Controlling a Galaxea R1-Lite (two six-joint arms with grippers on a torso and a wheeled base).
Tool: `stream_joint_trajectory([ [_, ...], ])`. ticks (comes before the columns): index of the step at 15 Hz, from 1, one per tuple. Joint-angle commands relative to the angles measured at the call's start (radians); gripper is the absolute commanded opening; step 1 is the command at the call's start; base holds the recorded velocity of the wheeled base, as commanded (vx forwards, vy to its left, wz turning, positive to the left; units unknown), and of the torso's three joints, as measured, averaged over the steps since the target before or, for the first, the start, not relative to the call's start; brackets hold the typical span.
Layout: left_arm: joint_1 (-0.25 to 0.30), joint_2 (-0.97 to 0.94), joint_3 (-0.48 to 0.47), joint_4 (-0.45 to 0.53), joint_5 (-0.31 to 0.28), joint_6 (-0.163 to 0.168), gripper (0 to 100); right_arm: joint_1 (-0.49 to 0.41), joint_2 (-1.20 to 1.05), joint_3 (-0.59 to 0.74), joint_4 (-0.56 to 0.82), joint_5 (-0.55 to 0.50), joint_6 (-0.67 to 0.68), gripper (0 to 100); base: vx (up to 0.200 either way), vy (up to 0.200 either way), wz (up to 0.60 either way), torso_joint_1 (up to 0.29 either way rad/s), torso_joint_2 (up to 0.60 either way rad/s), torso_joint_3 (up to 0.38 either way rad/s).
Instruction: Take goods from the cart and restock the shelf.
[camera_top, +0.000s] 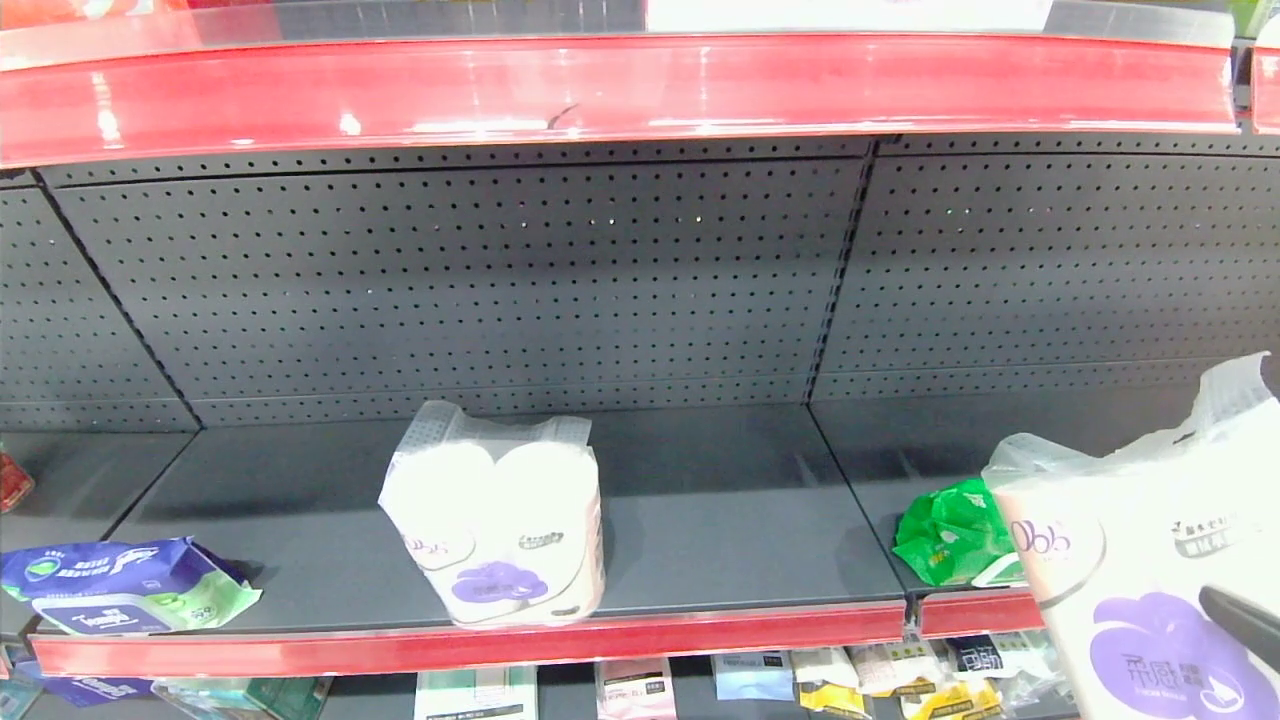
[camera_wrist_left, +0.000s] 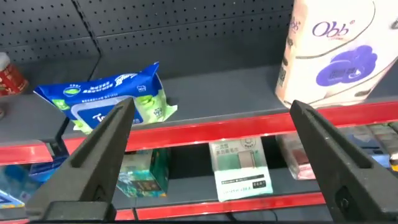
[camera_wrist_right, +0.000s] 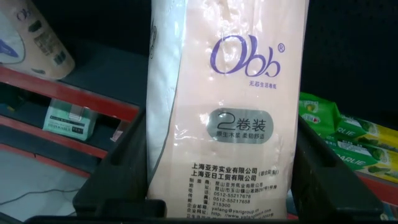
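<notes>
The right gripper (camera_wrist_right: 227, 155) is clamped on a toilet-roll pack (camera_top: 1130, 580), which is cut off at the head view's lower right and hides part of a green packet (camera_top: 945, 530). A second pack (camera_top: 495, 520) stands centre, at the front of the shelf (camera_top: 720, 520). The left gripper (camera_wrist_left: 208, 118) is spread apart and empty (a blue wipes pack (camera_wrist_left: 109, 96) lies beyond it). A red item (camera_top: 12, 480) at the left edge, possibly a can, is mostly cropped.

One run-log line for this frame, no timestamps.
right end effector: shut on toilet paper pack | left end effector: open, empty | shelf: second pack standing at front edge
</notes>
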Motion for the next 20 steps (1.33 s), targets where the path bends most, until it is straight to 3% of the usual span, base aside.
stream_joint_trajectory([
  [1, 0.0, 0.006, 0.005, -0.006, 0.003, 0.005, 100, 0.001, -0.002, 0.002, 0.0, -0.001, -0.001, 0, 0.0, 0.0, 0.0, 0.0, 0.0, 0.0],
  [3, 0.004, 0.008, 0.017, -0.038, 0.057, -0.018, 100, -0.001, -0.003, 0.002, 0.0, -0.001, -0.001, 0, 0.0, 0.0, 0.0, 0.0, 0.0, 0.0],
  [4, 0.006, 0.011, 0.019, -0.038, 0.147, -0.076, 100, 0.001, -0.003, 0.002, 0.0, -0.001, -0.002, 0, 0.0, 0.0, 0.0, 0.0, 0.0, 0.0],
  [7, 0.024, 0.022, 0.011, -0.029, 0.161, -0.076, 100, -0.001, -0.005, 0.002, 0.0, -0.001, -0.002, 0, 0.0, 0.0, 0.0, 0.0, 0.0, 0.0],
  [9, 0.11, 0.063, -0.013, -0.003, 0.158, -0.076, 100, -0.001, -0.008, 0.002, 0.0, -0.001, -0.002, 0, 0.0, 0.0, 0.0, 0.0, 0.0, 0.0],
  [11, 0.119, 0.032, 0.005, -0.001, 0.167, -0.073, 100, -0.001, -0.014, 0.002, 0.0, -0.001, -0.001, 0, 0.0, 0.0, 0.0, 0.0, 0.0, 0.0],
  [13, 0.177, 0.003, 0.005, -0.003, 0.173, -0.073, 100, -0.001, -0.025, 0.004, 0.001, -0.001, -0.001, 0, 0.0, 0.0, 0.0, 0.0, 0.0, 0.0],
  [14, 0.181, 0.0, 0.007, -0.006, 0.176, -0.079, 100, -0.001, -0.026, 0.005, 0.001, -0.003, -0.002, 0, 0.0, 0.0, 0.0, 0.0, 0.0, 0.0],
  [15, 0.179, 0.0, 0.014, -0.013, 0.153, -0.089, 100, -0.001, -0.029, 0.005, 0.001, -0.003, -0.002, 0, 0.0, 0.0, 0.0, 0.0, 0.0, 0.0],
  [17, 0.144, -0.021, 0.037, -0.069, -0.065, -0.11, 100, -0.001, -0.032, 0.005, 0.001, -0.003, -0.004, 0, 0.0, 0.0, 0.0, 0.0, 0.0, 0.0],
  [18, 0.101, -0.087, 0.037, -0.064, -0.203, -0.119, 100, -0.001, -0.032, 0.005, 0.001, -0.003, -0.004, 0, 0.0, 0.0, 0.0, 0.0, 0.0, 0.0],
  [20, 0.107, -0.087, 0.037, -0.059, -0.209, -0.118, 100, -0.001, -0.034, 0.005, 0.001, -0.003, -0.004, 0, 0.0, 0.0, 0.0, 0.0, 0.0, 0.0],
])
